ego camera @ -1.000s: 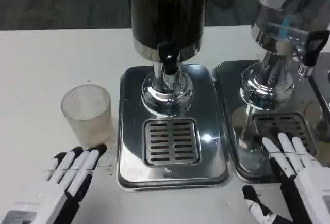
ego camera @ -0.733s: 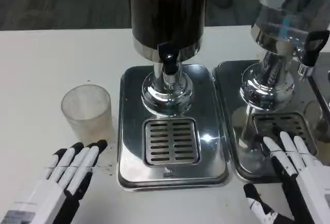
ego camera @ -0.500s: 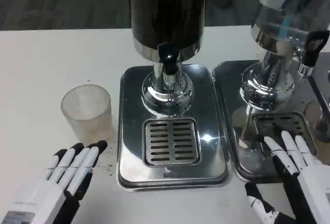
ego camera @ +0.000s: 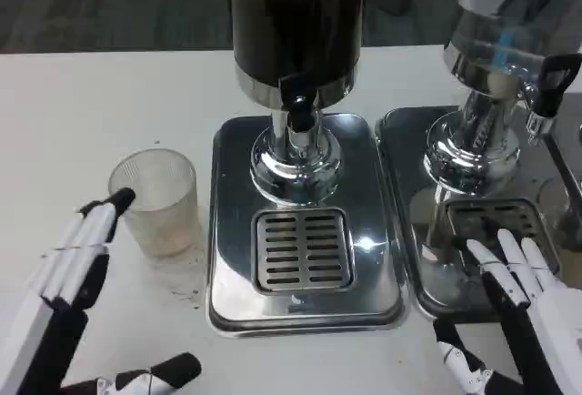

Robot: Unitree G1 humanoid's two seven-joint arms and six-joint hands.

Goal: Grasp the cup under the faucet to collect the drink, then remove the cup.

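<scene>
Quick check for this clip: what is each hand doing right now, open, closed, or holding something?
Left hand: open, fingers straight, tips beside the cup, not gripping it.
Right hand: open, fingers spread over the right drip tray, holding nothing.

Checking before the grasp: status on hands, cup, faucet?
Left robot hand open, fingertips at the cup's rim, not gripping. Right robot hand open over right drip tray. Cup upright on table, left of dark dispenser's faucet. Grate bare.
</scene>
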